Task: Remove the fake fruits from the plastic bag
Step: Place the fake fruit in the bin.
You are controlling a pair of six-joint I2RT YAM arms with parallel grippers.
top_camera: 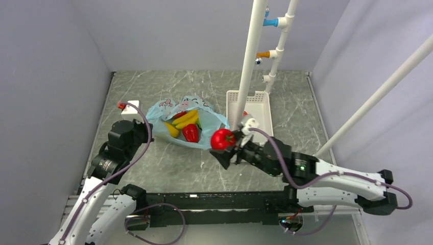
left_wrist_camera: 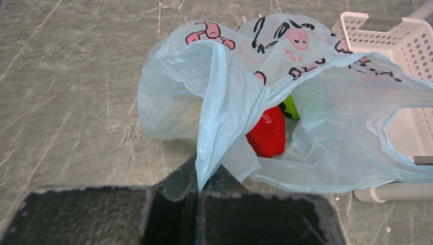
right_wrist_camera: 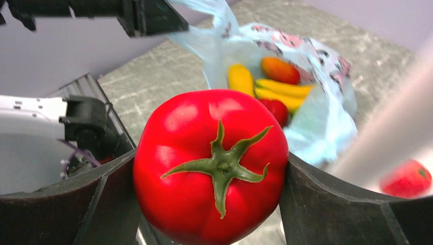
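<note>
Grey marbled table (top_camera: 168, 171), left arm bent forward, left gripper (left_wrist_camera: 196, 190) pinched tight on plastic bag (left_wrist_camera: 230, 92) edge, right arm stretched leftward, right gripper (top_camera: 228, 148) clasping red tomato (top_camera: 222, 138).

My right gripper (right_wrist_camera: 210, 171) clamps a red tomato (right_wrist_camera: 204, 132), green stalk facing the lens, between both dark fingers (right_wrist_camera: 87, 209). Beyond it the plastic bag (right_wrist_camera: 321, 122) gapes, showing yellow bananas (right_wrist_camera: 278, 92) and a red piece (right_wrist_camera: 277, 109). The left gripper (right_wrist_camera: 148, 15) pinches its rim.
</note>
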